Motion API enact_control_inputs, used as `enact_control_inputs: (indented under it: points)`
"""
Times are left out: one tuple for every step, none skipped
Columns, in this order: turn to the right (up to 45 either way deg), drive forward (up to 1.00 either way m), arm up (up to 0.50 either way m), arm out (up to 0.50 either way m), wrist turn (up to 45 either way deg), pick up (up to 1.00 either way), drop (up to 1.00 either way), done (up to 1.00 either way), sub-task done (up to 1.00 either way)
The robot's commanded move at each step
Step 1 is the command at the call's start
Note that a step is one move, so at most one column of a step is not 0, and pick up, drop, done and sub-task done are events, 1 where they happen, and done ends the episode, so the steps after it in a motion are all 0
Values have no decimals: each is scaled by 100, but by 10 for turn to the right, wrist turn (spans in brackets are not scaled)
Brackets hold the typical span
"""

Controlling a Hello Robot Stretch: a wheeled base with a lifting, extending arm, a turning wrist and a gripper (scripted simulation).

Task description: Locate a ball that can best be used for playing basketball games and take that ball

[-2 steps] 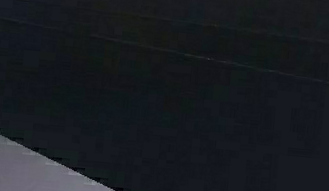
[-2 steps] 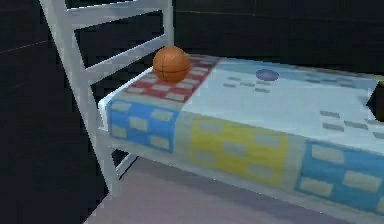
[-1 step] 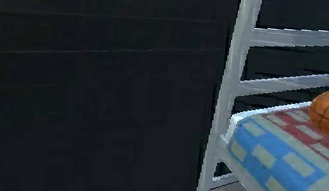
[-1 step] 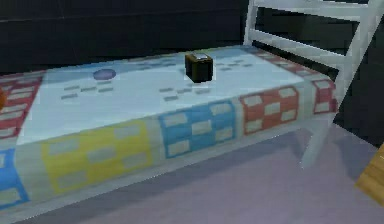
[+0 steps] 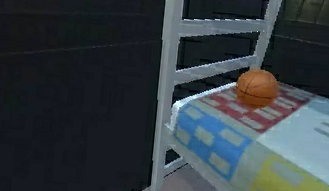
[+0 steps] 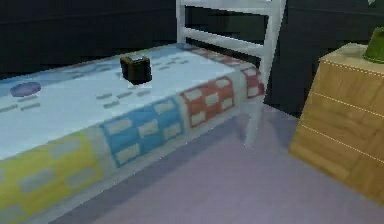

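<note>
1. At the forward view's left: dark wall [image 5: 54,73], nothing to take.
2. Middle: white bed frame [image 5: 192,46], slatted, upright at the bed's end.
3. Right of the frame: orange basketball [image 5: 257,88] resting on the bed [image 5: 219,139], on its patchwork cover and just beside the slats. This is the task's ball.
4. Arm side view, left to right: purple disc [image 6: 25,90] and small dark box [image 6: 136,67] on a patchwork bed top [image 6: 150,130] (same bed or not, cannot tell). Then a wooden dresser [image 6: 345,110] with a green thing [image 6: 375,45] on it.
5. Hand: cannot tell whether spread or pressed together.
6. Step in hand, my judgement: approach, ball not yet taken.
   - Drive along the bed and turn so the ball lies on the arm's side, stopping clear of the frame post.
   - Raise the arm above the cover before extending.
   - Come in over the open bed side, not through the slats.
   - The ball will likely roll on soft bedding, so ease in and centre the hand on it.
</note>
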Motion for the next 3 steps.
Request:
enact_control_inputs:
  points:
    - [0, 70, 0, 0, 0, 0, 0, 0, 0]
    - [-360, 0, 0, 0, 0, 0, 0, 0, 0]
    - [0, 0, 50, 0, 0, 0, 0, 0, 0]
